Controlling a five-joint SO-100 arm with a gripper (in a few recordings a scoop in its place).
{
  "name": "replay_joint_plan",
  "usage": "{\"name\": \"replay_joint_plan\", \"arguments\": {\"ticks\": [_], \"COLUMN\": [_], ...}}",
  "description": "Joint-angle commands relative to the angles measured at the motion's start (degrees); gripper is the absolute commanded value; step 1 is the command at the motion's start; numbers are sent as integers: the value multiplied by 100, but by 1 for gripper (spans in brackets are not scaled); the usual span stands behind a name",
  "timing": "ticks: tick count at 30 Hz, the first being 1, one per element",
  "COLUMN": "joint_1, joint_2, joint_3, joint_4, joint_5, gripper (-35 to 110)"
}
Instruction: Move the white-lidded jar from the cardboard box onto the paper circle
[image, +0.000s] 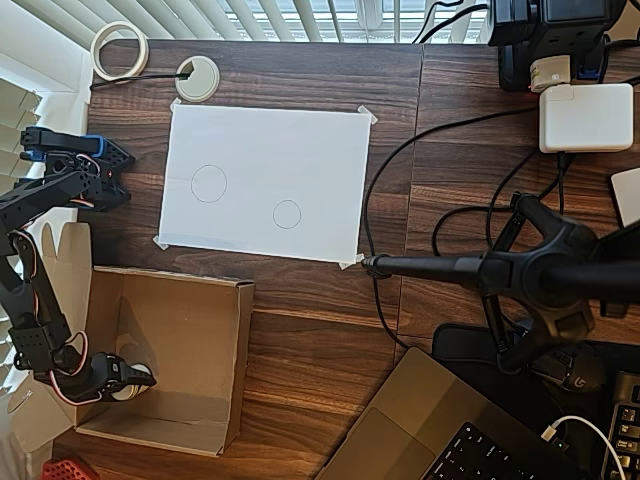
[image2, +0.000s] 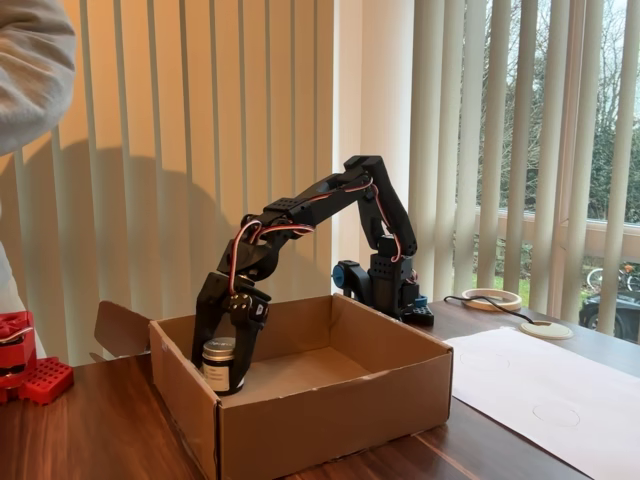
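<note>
White-lidded jar (image2: 219, 364) sits inside cardboard box (image2: 300, 400), claw (image2: 226, 352) clamped around it (upright).

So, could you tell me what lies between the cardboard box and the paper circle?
In the overhead view, bare wooden table and white paper sheet separate the cardboard box from the paper circle.

My dark wood-grain counter (image2: 100, 430) stands before cream vertical blinds (image2: 200, 150); at three o'clock, daylight and bare trees (image2: 600, 110) show through the window.
</note>
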Motion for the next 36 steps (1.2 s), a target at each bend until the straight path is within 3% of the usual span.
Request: {"name": "replay_joint_plan", "arguments": {"ticks": [1, 9, 17, 36], "joint_1": [123, 114, 44, -721], "joint_2": [237, 246, 466, 1802], "joint_3": [-132, -141, -255, -1055], "joint_4": [105, 105, 132, 1477], "joint_5": [-114, -123, -35, 580], "gripper": [27, 24, 11, 6]}}
